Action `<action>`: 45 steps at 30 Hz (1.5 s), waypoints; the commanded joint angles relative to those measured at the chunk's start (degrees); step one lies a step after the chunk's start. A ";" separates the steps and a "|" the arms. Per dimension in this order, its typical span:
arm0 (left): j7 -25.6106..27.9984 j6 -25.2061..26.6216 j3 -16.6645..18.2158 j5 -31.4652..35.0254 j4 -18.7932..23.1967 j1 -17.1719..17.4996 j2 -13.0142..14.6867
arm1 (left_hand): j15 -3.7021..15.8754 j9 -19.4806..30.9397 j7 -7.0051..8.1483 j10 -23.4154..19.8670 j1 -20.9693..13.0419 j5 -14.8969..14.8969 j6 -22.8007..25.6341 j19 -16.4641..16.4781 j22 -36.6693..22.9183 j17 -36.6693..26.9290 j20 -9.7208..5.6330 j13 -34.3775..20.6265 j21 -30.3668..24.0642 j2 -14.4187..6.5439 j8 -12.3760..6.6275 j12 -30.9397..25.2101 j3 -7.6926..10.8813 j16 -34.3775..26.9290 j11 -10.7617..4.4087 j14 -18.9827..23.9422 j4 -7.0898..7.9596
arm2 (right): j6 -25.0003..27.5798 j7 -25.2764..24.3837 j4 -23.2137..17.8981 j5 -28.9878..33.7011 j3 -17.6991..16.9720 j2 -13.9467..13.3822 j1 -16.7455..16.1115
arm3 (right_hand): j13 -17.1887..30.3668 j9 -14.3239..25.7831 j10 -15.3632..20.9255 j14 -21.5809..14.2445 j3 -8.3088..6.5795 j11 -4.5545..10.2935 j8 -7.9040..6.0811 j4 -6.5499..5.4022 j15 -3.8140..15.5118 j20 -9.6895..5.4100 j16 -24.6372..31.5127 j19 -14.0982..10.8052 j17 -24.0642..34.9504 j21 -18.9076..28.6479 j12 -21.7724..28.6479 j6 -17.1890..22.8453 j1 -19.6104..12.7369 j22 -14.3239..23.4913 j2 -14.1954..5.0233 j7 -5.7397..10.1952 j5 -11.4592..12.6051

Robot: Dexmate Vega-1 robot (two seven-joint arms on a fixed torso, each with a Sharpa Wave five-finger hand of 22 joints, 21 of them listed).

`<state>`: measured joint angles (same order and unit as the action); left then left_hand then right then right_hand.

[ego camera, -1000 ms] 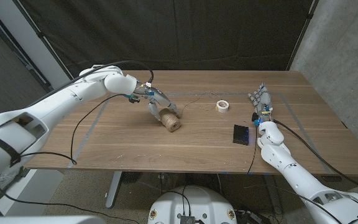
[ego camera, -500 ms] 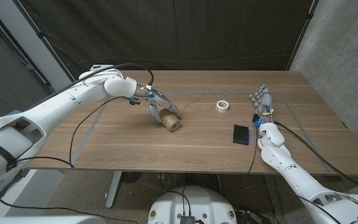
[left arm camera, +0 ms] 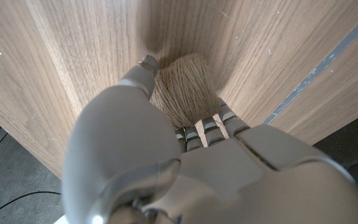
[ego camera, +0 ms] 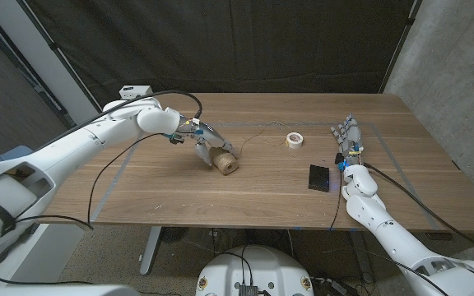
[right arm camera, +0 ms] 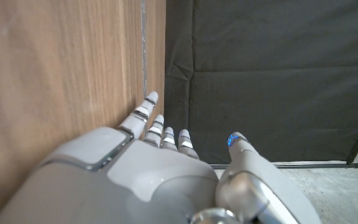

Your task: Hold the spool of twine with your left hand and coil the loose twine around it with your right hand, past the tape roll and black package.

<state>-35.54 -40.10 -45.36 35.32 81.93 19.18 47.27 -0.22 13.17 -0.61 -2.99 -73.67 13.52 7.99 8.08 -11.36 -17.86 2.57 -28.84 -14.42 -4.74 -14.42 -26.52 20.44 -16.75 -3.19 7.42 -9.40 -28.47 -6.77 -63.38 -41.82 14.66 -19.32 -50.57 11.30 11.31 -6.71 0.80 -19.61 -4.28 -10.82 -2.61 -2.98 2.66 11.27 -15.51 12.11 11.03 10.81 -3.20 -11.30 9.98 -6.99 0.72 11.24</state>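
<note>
Head view: my left hand (ego camera: 205,141) is open around the spool of twine (ego camera: 224,161) on the table (ego camera: 171,189); loose twine (ego camera: 262,131) trails from it toward the tape roll (ego camera: 295,140). My right hand (ego camera: 346,134) stands open, holding nothing, black package (ego camera: 320,177) just beside it on its near side. Left wrist view: the spool (left arm camera: 185,87) sits between open thumb and fingers, so I should get it pinned, not rolling. Right wrist view: right hand (right arm camera: 166,155) has its fingers spread, empty; I judge it should reach past the tape roll, pinch the twine end, wind under light tension.
</note>
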 commanded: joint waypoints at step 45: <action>15.51 -0.82 0.02 5.25 -3.51 2.25 -0.40 | 3.13 2.49 1.47 -7.58 -8.53 2.61 9.29 4.75 -0.97 -7.16 0.45 -4.62 -2.44 -0.48 -3.21 -8.43 -0.93 -7.81 -2.61 8.92 -0.35 | 2.07 2.40 2.89 -1.42 -0.24 -0.35 1.96 | 0.19 0.13 -0.32 0.21 -0.32 0.17 -0.39 0.51 -0.06 0.33 0.71 -0.35 0.21 0.41 0.52 -0.50 0.51 0.20 -0.22 -0.19 -0.10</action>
<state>-22.27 -40.93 -45.34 39.99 78.22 21.40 46.76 2.89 15.32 0.93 -10.08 -81.32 15.69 16.48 12.30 -12.16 -24.59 3.07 -33.09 -16.38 -4.99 -17.36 -34.55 19.65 -23.97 -5.75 15.58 -9.72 -26.55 -4.75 -60.66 -43.06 14.35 -19.71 -48.68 11.30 11.31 -6.70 0.78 -19.85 -4.27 -10.82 -2.37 -2.96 2.66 11.71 -15.52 12.11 11.03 11.03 -3.19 -11.08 9.98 -7.20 0.71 11.24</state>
